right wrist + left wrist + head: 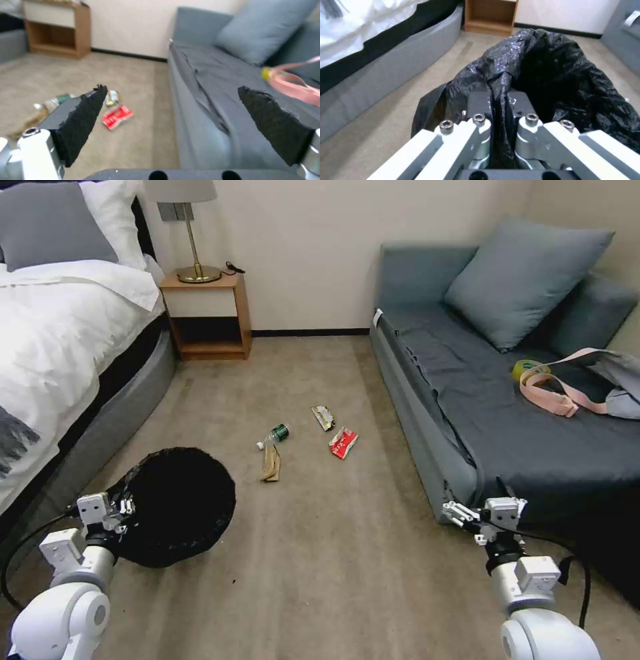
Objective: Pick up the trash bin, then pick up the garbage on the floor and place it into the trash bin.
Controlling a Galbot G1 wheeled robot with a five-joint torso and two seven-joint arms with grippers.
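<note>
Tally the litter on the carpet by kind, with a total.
Clear bottle: 1
Crumpled brown paper bag: 1
Wrappers: 2, the red-white wrapper and the yellow-green foil wrapper
Total: 4

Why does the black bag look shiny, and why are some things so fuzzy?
Left wrist view: light glints off the crinkly trash bin liner pinched in the left gripper. Right wrist view: the right gripper is close, its fingers apart, and the red-white wrapper looks blurred.
</note>
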